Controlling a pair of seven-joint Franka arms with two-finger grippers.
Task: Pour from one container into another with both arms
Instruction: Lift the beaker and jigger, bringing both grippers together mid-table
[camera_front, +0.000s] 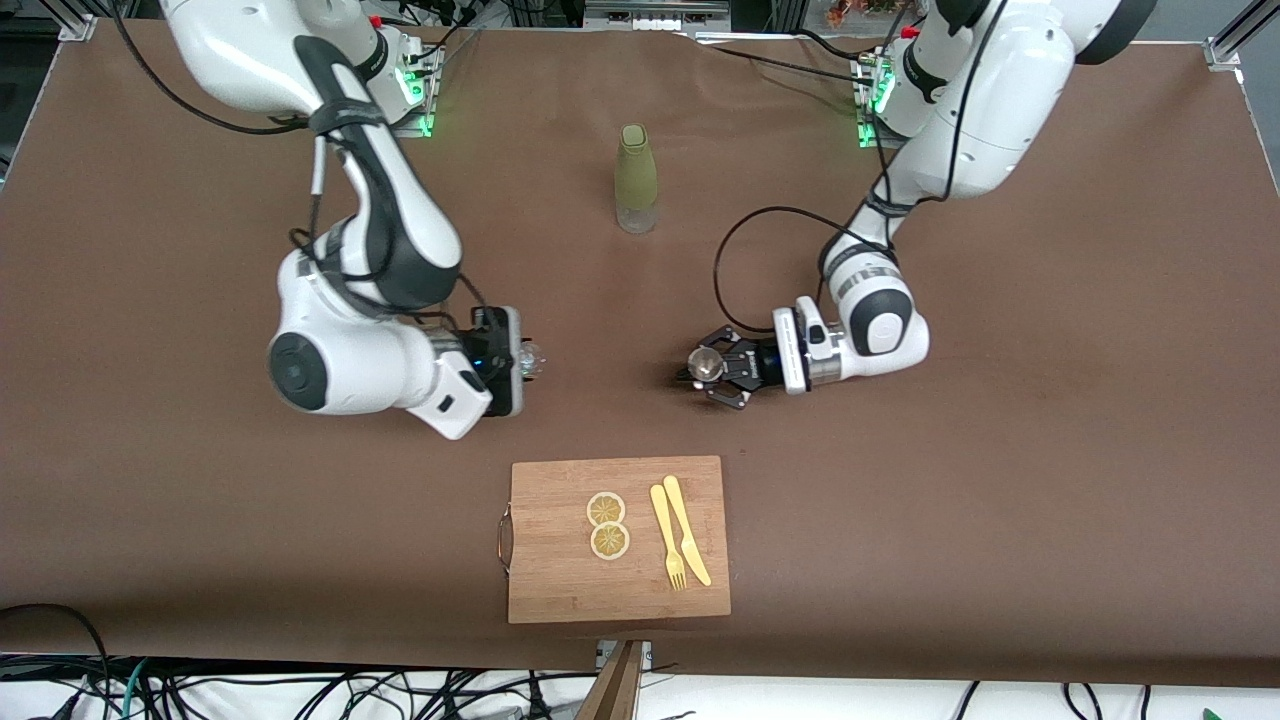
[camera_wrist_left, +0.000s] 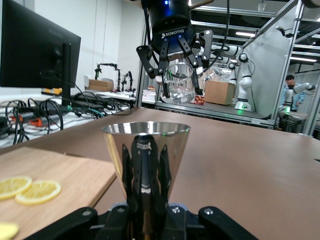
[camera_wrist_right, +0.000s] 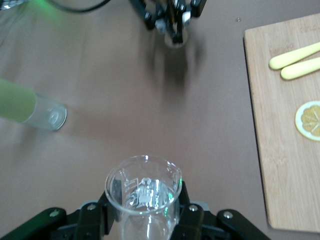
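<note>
So the two containers here are a clear glass beaker (camera_wrist_right: 142, 192) and a shiny metal cup (camera_wrist_left: 146, 150), and each arm has one. The right claw (camera_front: 522, 362) is clamped around the beaker and holds it up over the bare brown desk (camera_front: 1000, 450) toward the right arm's end; the left claw (camera_front: 708, 371) is gripping the metal cup lower down, over the middle of the desk, mouth up as far as I can tell from the left wrist view. They're well apart right now, facing each other, so I'd say the pour hasn't started and the beaker needs to come across and sit above the cup first. What could go wrong: the cup's rim isn't wide, so if the beaker tips before its spout is lined up over it, whatever's inside hits the desk. Glass in metal fingers could also slip or rotate once it's tilted. I can't really tell how much is in the beaker either. Counting the rest: one green bottle (camera_front: 637, 178) standing nearer the arm bases, one wooden cutting board (camera_front: 560, 580) nearer the front camera, with two lemon slices (camera_front: 607, 525), one yellow fork (camera_front: 667, 548) and one yellow knife (camera_front: 687, 528) lying on it.
</note>
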